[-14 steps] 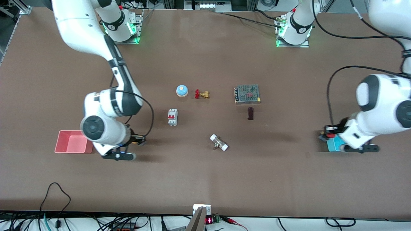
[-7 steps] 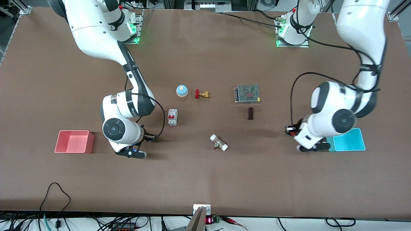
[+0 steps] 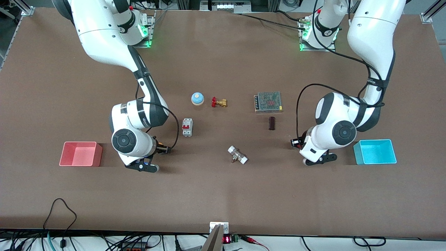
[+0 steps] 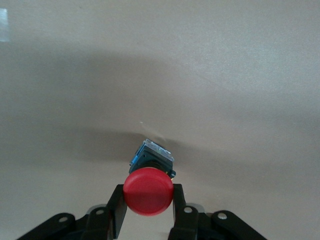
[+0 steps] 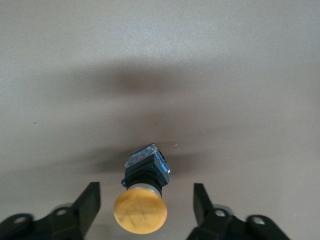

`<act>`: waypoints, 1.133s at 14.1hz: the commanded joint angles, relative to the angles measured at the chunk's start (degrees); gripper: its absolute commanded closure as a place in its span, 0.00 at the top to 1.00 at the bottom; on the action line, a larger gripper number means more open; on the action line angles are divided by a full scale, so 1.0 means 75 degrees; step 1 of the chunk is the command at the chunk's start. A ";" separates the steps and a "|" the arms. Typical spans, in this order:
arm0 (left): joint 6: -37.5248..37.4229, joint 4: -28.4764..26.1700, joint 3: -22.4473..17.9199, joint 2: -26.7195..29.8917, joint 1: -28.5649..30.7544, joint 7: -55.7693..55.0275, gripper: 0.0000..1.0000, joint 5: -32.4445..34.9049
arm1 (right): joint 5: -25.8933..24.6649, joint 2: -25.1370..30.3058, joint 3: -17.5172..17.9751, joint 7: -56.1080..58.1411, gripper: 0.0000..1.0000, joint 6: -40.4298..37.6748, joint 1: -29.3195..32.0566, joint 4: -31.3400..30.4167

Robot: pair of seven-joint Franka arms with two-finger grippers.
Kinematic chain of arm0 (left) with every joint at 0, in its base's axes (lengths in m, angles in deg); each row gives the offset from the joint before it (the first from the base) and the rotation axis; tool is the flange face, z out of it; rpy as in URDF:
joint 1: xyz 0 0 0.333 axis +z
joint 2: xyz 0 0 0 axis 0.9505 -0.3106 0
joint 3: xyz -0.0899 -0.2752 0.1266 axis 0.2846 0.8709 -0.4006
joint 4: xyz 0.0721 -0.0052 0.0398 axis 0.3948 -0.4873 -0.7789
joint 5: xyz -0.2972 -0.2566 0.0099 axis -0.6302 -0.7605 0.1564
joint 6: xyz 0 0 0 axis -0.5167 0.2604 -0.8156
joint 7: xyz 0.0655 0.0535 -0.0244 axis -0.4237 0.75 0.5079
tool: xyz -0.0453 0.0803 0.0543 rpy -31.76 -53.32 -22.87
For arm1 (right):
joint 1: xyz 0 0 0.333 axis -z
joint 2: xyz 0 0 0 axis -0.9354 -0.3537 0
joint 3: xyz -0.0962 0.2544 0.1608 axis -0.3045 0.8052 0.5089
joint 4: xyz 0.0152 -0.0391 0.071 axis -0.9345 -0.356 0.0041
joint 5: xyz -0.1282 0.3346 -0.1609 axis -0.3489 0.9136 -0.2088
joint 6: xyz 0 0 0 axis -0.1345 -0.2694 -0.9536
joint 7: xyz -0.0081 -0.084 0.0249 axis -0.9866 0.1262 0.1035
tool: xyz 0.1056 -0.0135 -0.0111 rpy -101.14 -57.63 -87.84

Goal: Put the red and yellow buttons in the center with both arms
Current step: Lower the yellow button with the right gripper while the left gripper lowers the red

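My left gripper point(image 3: 296, 143) is over bare tabletop between the dark block and the cyan bin. It is shut on the red button point(image 4: 148, 191), with its fingers point(image 4: 116, 210) pressed on both sides of the round cap; the gripper point(image 4: 148, 195) holds it low over the brown table. My right gripper point(image 3: 163, 150) is low over the table between the pink bin and the circuit breaker. It is open point(image 5: 146, 194), and the yellow button point(image 5: 140, 212) sits between the spread fingers point(image 5: 90, 200) without touching them. A bit of orange point(image 3: 160, 143) shows at that gripper. The table centre point(image 3: 209, 143) is bare brown.
Near the middle are a blue bell point(image 3: 197, 98), a brass valve point(image 3: 218, 102), a circuit breaker point(image 3: 187, 127), a mesh power supply point(image 3: 268, 101), a dark block point(image 3: 271, 123) and a white-capped fitting point(image 3: 237, 155). A pink bin point(image 3: 80, 153) and a cyan bin point(image 3: 375, 152) flank them.
My left arm has swung from over the cyan bin toward the middle with the red button. My right arm moved from the pink bin toward the middle, then stopped.
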 commanded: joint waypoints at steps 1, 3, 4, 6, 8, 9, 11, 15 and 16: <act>0.0094 0.0032 -0.0077 -0.0063 -0.0084 -0.0074 0.39 -0.0147 | 0.0071 0.0063 -0.0063 -0.0105 1.00 -0.0017 -0.0058 0.0106; 0.0094 0.0078 -0.0077 -0.0075 -0.0072 -0.0074 0.57 -0.0263 | 0.0071 0.0227 -0.0110 -0.0058 1.00 -0.0029 -0.0082 0.0141; 0.0094 0.0125 -0.0077 -0.0064 -0.0037 -0.0062 0.70 -0.0310 | 0.0071 0.0448 -0.0110 -0.0058 1.00 -0.0052 -0.0059 0.0141; 0.0059 0.0172 -0.0100 0.0041 0.0033 -0.0051 0.84 -0.0311 | 0.0083 0.1068 -0.0110 0.0000 1.00 -0.0134 0.0023 0.0141; 0.0013 0.0196 -0.0205 0.0263 0.0045 -0.0027 0.91 -0.0299 | 0.0083 0.1725 -0.0110 0.0059 1.00 -0.0681 0.0152 0.0118; -0.0022 0.0184 -0.0287 0.0438 0.0068 -0.0004 0.93 -0.0229 | 0.0083 0.2006 -0.0122 0.0071 1.00 -0.1033 0.0234 0.0129; -0.0244 0.0173 -0.0393 0.0825 0.0232 0.0182 0.95 -0.0159 | 0.0071 0.2487 -0.0122 0.0094 1.00 -0.1468 0.0491 0.0129; -0.1157 0.0137 -0.0405 0.1680 0.0735 0.1306 1.00 0.0074 | 0.0071 0.3098 -0.0122 0.0234 1.00 -0.2300 0.1368 0.0129; -0.1368 0.0114 -0.0405 0.1891 0.0841 0.1506 1.00 0.0262 | 0.0048 0.3215 -0.0134 0.0536 1.00 -0.2534 0.1511 0.0129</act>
